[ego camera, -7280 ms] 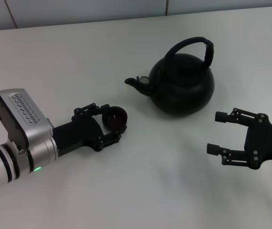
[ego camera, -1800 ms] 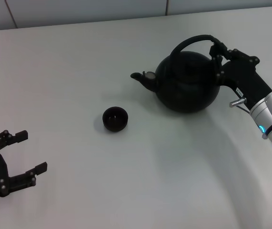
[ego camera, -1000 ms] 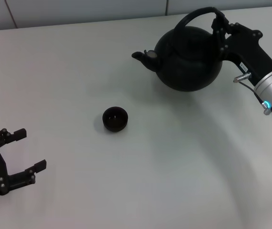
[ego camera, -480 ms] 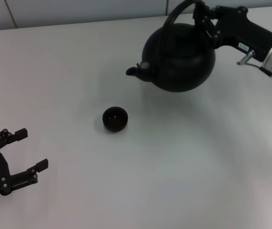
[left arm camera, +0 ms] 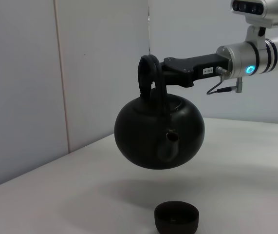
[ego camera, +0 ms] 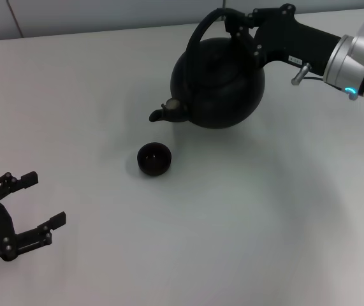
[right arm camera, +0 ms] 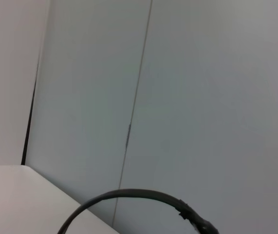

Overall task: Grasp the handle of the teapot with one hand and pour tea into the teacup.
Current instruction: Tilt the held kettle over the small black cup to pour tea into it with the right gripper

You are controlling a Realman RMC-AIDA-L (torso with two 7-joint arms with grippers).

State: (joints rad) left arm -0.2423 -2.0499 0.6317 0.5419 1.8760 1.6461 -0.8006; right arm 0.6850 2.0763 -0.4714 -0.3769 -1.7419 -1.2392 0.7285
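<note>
The round black teapot (ego camera: 217, 83) hangs in the air above the table, spout (ego camera: 159, 115) tipped down toward the teacup (ego camera: 153, 158). My right gripper (ego camera: 240, 29) is shut on the top of its arched handle (ego camera: 201, 32). The left wrist view shows the teapot (left arm camera: 159, 130) held well above the small black teacup (left arm camera: 176, 217), which stands on the table. The handle's arc (right arm camera: 134, 197) crosses the right wrist view. My left gripper (ego camera: 35, 201) rests open and empty at the near left of the table.
The white table (ego camera: 232, 223) stretches around the cup. A pale wall (left arm camera: 100, 73) stands behind the table's far edge.
My right gripper has lifted the teapot off the table and carried it left toward the teacup, with the spout now tipping down. The left gripper has moved back from the teacup.
</note>
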